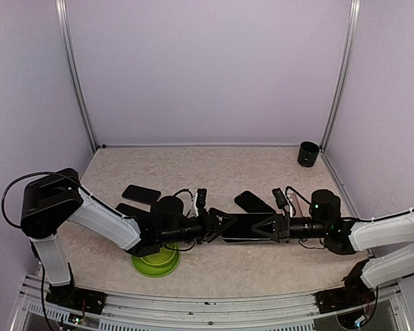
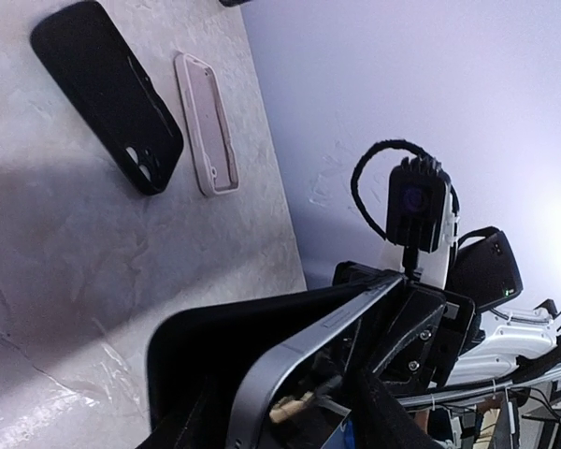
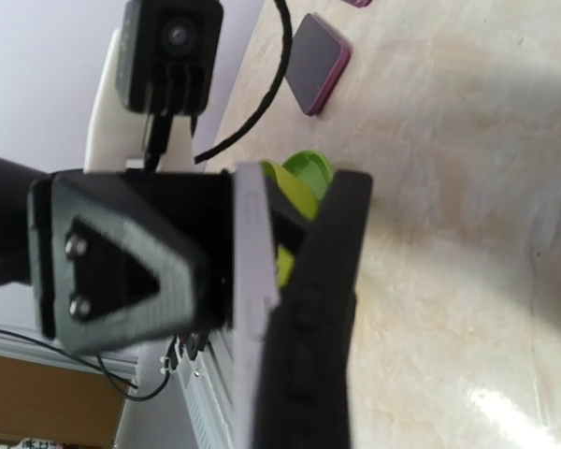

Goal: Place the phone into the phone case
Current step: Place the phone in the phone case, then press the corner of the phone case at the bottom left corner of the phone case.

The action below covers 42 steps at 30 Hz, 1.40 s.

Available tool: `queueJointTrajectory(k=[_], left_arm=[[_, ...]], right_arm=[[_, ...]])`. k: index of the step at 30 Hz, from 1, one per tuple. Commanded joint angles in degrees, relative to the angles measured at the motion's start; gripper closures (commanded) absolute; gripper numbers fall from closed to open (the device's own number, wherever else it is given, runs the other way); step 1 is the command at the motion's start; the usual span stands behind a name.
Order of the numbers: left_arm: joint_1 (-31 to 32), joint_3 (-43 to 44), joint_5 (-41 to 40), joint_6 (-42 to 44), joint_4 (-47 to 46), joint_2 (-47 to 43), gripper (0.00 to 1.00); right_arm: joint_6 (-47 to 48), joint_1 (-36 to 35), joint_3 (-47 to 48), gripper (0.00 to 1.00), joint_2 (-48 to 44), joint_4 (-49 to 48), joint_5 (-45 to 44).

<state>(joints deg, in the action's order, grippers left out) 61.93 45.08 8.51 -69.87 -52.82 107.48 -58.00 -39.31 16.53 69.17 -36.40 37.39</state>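
Black right gripper is clamped on the right end of the phone. One finger plate lies flat on the phone's black screen, and the other finger is hidden behind the phone case. Phone and case lie face to face in that grip, with the case on the far side of the phone from the visible finger.

The pair is held in the air above the table, mid-front, just right of the green bowl. The long axis runs left-right, in line with both wrists.

The left gripper sits at the opposite, left end, its fingers spread in a V around that end. I cannot tell whether they press or stand loose.

In the left wrist view the phone's metal rim stands out from the case lip at a slant, so the phone is probably not seated yet. Each arm has one end, so neither is nearer. The next push likely has to go across the faces, not along the axis.

A spare black case and a pale case lie flat on the table, well apart from the grip.
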Motion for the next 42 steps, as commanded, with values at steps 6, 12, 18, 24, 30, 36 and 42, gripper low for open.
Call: queueJointTrajectory(k=[6,12,18,24,30,36,42], left_arm=[[-3.38,-4.47,-3.27,4.07,4.23,-5.83,0.47],[-3.4,-4.46,-1.82,7.72,4.97,-7.21,0.47],[-3.48,-5.0,2.73,9.07,0.87,-6.35,0.47],[-3.51,-5.18,7.44,9.3,-3.06,-5.84,0.47],[-3.44,-5.17,11.49,9.25,-6.57,-5.32,0.46],[-2.88,-5.27,14.68,8.95,-9.58,-4.16,0.47],[-2.52,-5.44,15.97,8.77,-11.07,-3.6,0.53]], right_arm=[[3.93,0.6,1.3,0.86,-2.57,-1.07,3.54],[6.16,0.68,1.83,0.87,-3.61,-0.68,5.03],[9.41,0.67,1.58,0.87,-5.37,-0.33,6.29],[13.25,0.65,1.57,0.88,-6.57,1.31,6.54],[16.45,0.63,0.91,0.92,-7.69,1.08,7.43],[18.09,0.64,-0.04,0.92,-9.47,0.31,8.46],[19.43,0.59,-0.1,0.92,-10.95,1.63,7.88]])
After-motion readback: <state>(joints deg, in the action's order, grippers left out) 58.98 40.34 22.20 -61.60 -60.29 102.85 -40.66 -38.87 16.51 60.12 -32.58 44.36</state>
